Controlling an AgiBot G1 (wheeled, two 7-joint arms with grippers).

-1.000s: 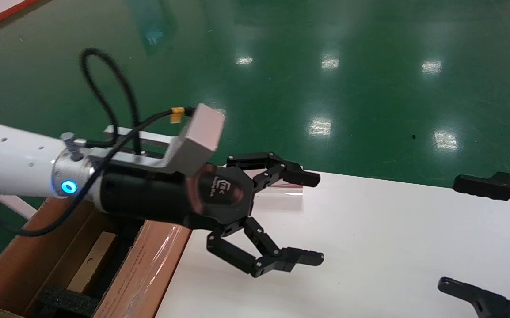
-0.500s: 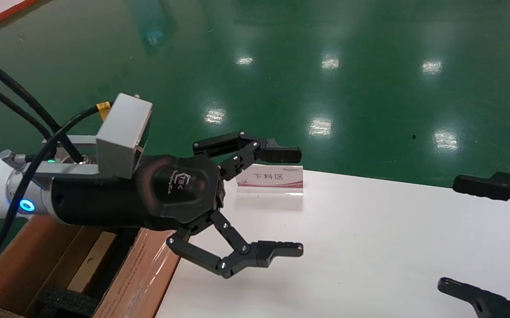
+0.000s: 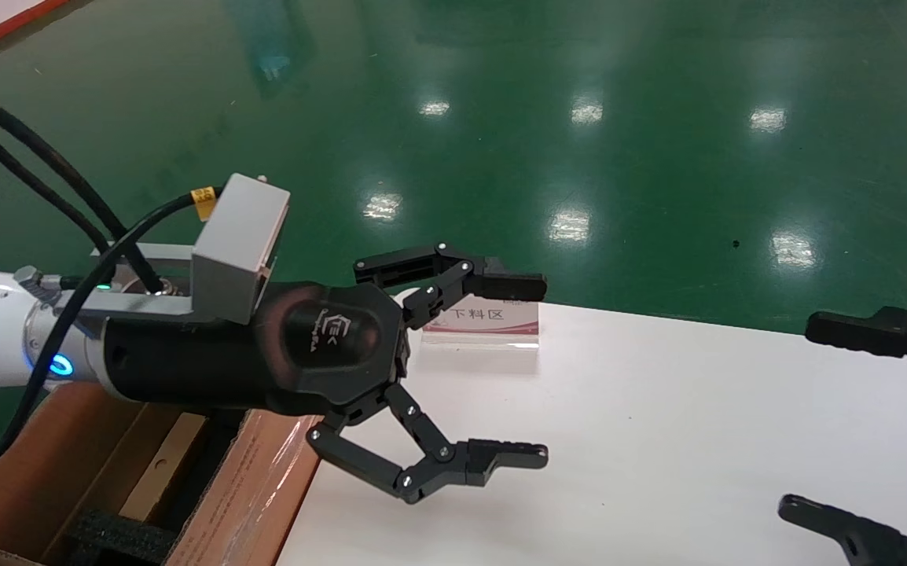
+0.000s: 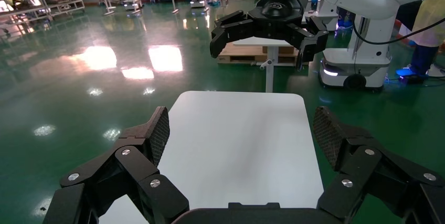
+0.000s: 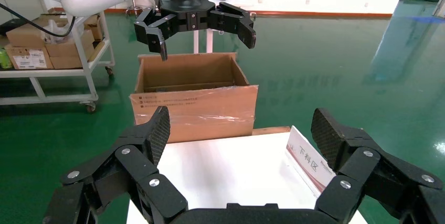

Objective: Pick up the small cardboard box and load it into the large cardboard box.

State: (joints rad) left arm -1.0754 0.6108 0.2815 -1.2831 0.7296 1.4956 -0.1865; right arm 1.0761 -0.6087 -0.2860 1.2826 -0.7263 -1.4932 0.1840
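Note:
The large cardboard box [image 3: 253,479] stands at the table's left end, flaps up, glossy tape on the near flap; it also shows in the right wrist view [image 5: 194,103]. Inside it, a lighter tan rectangular carton [image 3: 159,464] with a small dark mark lies beside black foam [image 3: 119,536]; it looks like the small cardboard box. My left gripper [image 3: 534,368] is open and empty, held above the table's left part just right of the large box. It shows in its own wrist view [image 4: 244,129]. My right gripper [image 3: 803,417] is open and empty at the right edge.
A white table [image 3: 658,440] stretches between the grippers. A small red-and-white sign stand [image 3: 481,324] sits at the table's far edge behind the left gripper. Green floor lies beyond. Other robots and shelves stand far off.
My left gripper has risen a little and shifted slightly. It stays open. The right arm has not moved.

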